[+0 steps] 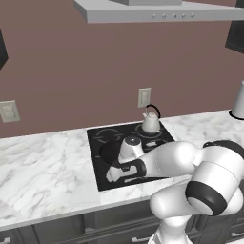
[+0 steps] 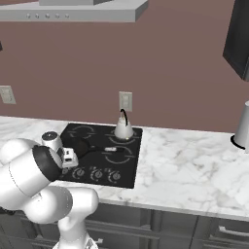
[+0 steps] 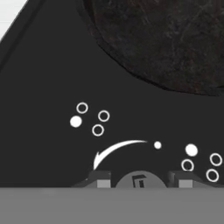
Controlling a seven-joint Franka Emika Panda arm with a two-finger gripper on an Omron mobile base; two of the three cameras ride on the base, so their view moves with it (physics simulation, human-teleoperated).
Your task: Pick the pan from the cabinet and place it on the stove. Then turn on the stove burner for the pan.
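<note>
We saw the shallow black frying pan [image 2: 82, 146] resting on the flat black glass stove [image 2: 127, 171]. The hand [image 3: 141, 180], fingers straddling a round control knob [image 3: 139, 179] at lower centre, not yet clamped to turn it.

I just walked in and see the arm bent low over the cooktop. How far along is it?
The pan already sits on the stove, beside the kettle, so fetching it looks finished. In hand now: the end effector is down at the stove's front edge, its fingertips either side of a round control knob. Left: turning that knob; nothing shows that the burner is on.
</note>
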